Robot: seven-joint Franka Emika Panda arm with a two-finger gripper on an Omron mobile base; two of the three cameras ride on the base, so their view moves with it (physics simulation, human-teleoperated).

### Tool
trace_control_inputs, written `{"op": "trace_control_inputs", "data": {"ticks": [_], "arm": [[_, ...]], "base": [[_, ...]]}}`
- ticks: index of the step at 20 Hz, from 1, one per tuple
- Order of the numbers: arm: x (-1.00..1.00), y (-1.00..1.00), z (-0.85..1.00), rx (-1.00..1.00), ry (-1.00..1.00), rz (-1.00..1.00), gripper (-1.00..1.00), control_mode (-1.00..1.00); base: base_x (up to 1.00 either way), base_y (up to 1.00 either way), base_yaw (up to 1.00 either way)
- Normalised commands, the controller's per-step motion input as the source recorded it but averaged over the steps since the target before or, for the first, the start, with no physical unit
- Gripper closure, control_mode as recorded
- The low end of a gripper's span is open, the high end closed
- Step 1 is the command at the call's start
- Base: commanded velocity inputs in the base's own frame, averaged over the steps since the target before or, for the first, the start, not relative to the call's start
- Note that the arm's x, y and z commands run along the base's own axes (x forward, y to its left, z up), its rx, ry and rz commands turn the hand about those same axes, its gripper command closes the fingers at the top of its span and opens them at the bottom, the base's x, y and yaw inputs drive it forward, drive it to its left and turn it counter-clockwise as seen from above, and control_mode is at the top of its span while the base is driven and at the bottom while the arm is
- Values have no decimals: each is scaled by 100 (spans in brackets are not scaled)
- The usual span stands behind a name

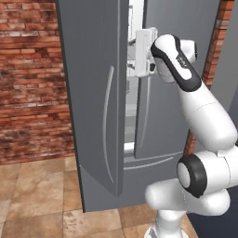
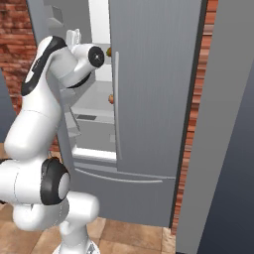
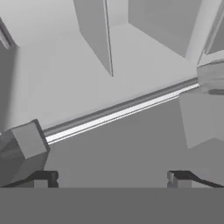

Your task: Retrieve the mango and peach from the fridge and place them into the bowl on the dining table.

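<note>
The grey fridge (image 1: 93, 93) stands with its left door (image 1: 90, 69) swung out and its right door (image 2: 154, 89) closed. My gripper (image 2: 74, 37) reaches into the gap at upper-shelf height and is open, its fingertips (image 3: 43, 177) wide apart with nothing between them. A white shelf with a glass edge (image 3: 118, 111) lies ahead of it. A small orange-pink fruit, the peach (image 2: 111, 98), peeks out beside the right door's edge on a lower shelf. A darker yellowish fruit, likely the mango (image 2: 108, 51), sits higher up, just right of my hand. The bowl and the dining table are out of view.
A red brick wall (image 1: 28, 69) runs left of the fridge over a tan tiled floor (image 1: 37, 195). The fridge's bottom drawer (image 2: 124, 193) is closed. A tall grey panel (image 2: 223, 149) stands close on the right. Door bins (image 2: 54, 20) hang inside the open left door.
</note>
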Motion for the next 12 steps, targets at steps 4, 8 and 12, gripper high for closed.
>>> {"op": "trace_control_inputs", "data": {"ticks": [4, 8, 12], "arm": [[6, 55, -6, 0, 0, 6, -100, -100], [0, 81, -9, -1, 0, 8, -100, -100], [-38, 96, -10, -5, -1, 8, -100, -100]], "base": [[0, 0, 0], [0, 0, 0], [0, 0, 0]]}}
